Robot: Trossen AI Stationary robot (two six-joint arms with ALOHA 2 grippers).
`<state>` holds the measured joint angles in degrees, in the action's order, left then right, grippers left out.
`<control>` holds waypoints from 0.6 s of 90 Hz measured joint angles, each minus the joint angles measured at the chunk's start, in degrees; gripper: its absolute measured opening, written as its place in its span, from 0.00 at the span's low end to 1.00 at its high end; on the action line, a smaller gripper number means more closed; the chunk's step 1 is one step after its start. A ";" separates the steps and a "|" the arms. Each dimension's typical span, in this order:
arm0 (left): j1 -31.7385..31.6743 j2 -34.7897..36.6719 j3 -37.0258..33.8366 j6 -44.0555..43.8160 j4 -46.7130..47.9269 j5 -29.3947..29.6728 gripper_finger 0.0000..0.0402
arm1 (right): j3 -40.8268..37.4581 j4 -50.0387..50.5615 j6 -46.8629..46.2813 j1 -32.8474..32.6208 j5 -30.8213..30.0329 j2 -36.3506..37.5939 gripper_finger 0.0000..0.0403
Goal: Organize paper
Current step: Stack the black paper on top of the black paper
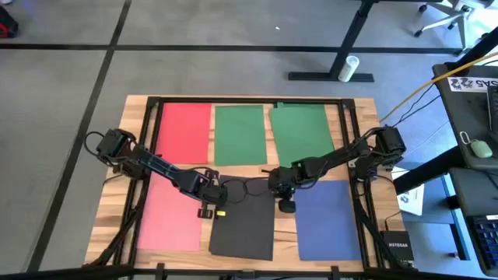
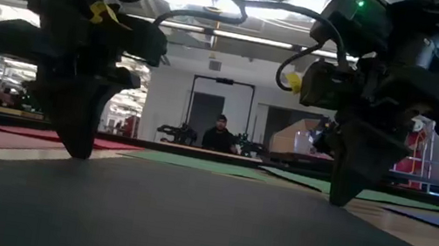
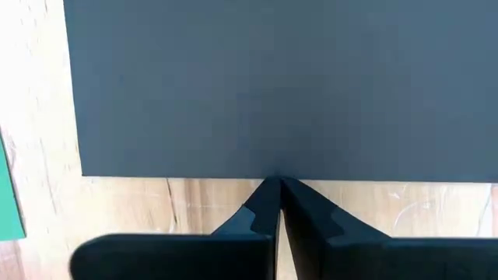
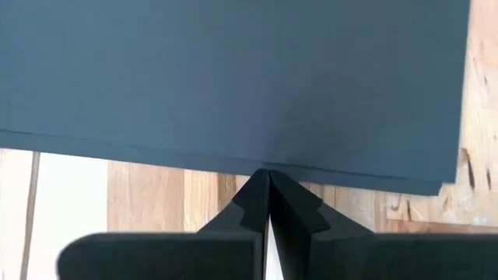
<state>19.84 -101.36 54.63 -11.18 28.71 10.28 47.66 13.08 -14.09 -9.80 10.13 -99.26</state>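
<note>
Judging progress as early: we see six sheets spread apart on the bench (image 1: 117,210), two of them overlapping another of the same colour, both end effectors, left (image 3: 278,183) and right (image 4: 268,174), shut at the dark grey sheet's (image 1: 243,225) left and right edges.

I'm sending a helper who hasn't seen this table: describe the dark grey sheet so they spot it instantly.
On the wooden table, six coloured sheets lie in two rows. The dark grey sheet is the middle one of the near row, between pink and blue. It is the only colourless one, with one claw at its left edge and one at its right edge.
</note>
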 joint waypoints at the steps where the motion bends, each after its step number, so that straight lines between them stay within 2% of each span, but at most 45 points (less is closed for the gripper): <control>1: 0.00 0.00 0.00 0.00 -0.04 0.00 0.00 | 0.01 0.00 0.06 0.00 -0.01 0.00 0.00; 27: 0.07 -0.02 0.11 0.46 -0.76 0.25 0.00 | 0.02 -0.11 0.94 0.02 -0.32 0.15 0.00; 39: 0.60 -0.25 2.38 2.09 3.26 3.61 0.00 | -0.02 0.30 1.16 0.02 -1.57 1.20 0.00; 54: 0.62 -0.39 4.81 2.61 5.96 4.51 0.00 | -0.07 1.41 1.34 0.11 -1.95 3.69 0.00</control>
<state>20.45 -101.75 59.44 -8.57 34.67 14.78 47.59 14.50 -12.75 -9.69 8.18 -95.57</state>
